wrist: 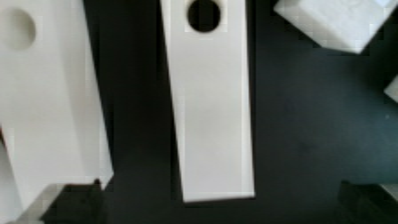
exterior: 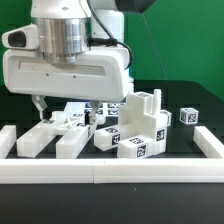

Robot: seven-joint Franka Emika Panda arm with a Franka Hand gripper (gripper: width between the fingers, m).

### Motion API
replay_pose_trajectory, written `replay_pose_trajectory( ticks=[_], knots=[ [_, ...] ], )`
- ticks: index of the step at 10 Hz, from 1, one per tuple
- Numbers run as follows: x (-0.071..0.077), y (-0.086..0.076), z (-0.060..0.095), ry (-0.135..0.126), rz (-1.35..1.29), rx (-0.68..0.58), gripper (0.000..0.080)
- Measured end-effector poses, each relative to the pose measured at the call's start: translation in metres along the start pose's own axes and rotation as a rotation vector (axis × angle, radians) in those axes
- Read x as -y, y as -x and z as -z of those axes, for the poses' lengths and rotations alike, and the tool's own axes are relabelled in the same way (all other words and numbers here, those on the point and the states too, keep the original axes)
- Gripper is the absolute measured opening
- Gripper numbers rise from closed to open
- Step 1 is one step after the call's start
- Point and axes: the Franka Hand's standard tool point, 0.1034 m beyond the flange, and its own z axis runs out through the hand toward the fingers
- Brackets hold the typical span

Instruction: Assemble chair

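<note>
Low exterior view; wrist view looks closely down on bars [wrist: 214, 100].

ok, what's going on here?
The arm's pincer is open and holds nothing. It hovers over a long bar with a hole near one end, which lies between its fingertips. A second bar lies alongside. The other chair parts sit clustered on the black table.
</note>
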Motion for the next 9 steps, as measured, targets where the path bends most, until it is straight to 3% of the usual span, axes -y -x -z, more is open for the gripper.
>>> replay_pose_trajectory(
  ticks=[9],
  knots=[
    [-0.0028, 0.0056, -0.0131, 0.007, 0.151, -0.013, 0.0649]
  ],
)
